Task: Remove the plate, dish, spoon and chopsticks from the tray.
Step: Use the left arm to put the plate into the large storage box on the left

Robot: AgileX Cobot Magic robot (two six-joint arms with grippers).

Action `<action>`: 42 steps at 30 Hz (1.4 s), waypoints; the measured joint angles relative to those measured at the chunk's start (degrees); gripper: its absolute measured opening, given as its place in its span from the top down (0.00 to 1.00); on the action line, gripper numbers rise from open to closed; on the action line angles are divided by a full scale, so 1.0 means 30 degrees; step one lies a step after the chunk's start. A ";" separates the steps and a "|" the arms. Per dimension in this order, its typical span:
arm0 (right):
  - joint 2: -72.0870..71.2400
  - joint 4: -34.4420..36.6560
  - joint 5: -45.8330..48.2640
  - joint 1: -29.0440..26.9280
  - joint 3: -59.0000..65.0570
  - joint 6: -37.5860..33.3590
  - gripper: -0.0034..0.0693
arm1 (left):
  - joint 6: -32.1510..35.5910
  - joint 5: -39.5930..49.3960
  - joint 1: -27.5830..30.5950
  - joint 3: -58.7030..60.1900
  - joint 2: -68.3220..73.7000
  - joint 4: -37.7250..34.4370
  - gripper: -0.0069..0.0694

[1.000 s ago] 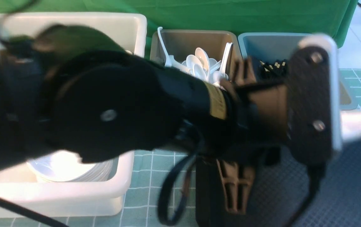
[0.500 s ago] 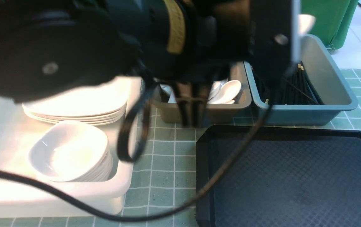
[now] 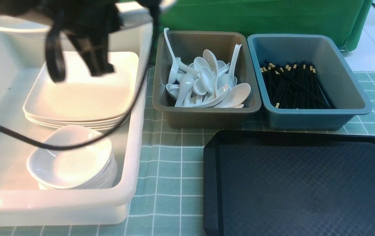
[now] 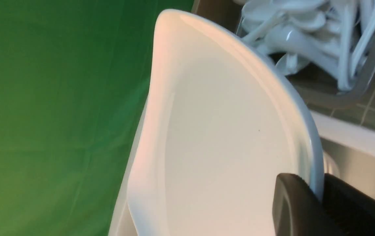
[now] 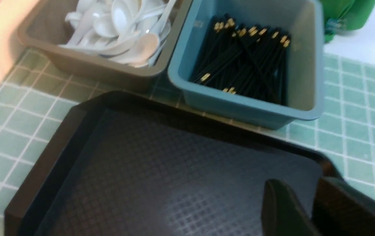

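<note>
Now, your white tub (image 3: 131, 183) holds a plate stack (image 3: 79, 95) and, nearer you, stacked dishes (image 3: 69, 160). Right of it lies the tray (image 3: 299, 183). Your right gripper (image 5: 305, 196) hangs over its far right corner, fingers slightly apart. Your left gripper (image 4: 317, 193) is clamped on the plate (image 4: 226, 131) at its rim, above the tub's far end. Spoons (image 3: 207, 82) fill the grey bin (image 3: 204, 116), and chopsticks (image 3: 292, 85) lie in the blue bin (image 3: 315, 118).

The plate (image 4: 223, 131), glossy white and rounded-square, hung nearly level, clamped at its rim, up at 11 o'clock in the front view; the tray (image 3: 305, 183), black and cross-hatched, lay flat at 4 o'clock
</note>
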 joint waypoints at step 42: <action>0.3430 0.2876 -0.0857 0.5585 -0.2776 -0.1488 0.68 | 0.0812 -0.9454 0.5009 0.5105 0.6330 -0.1050 0.88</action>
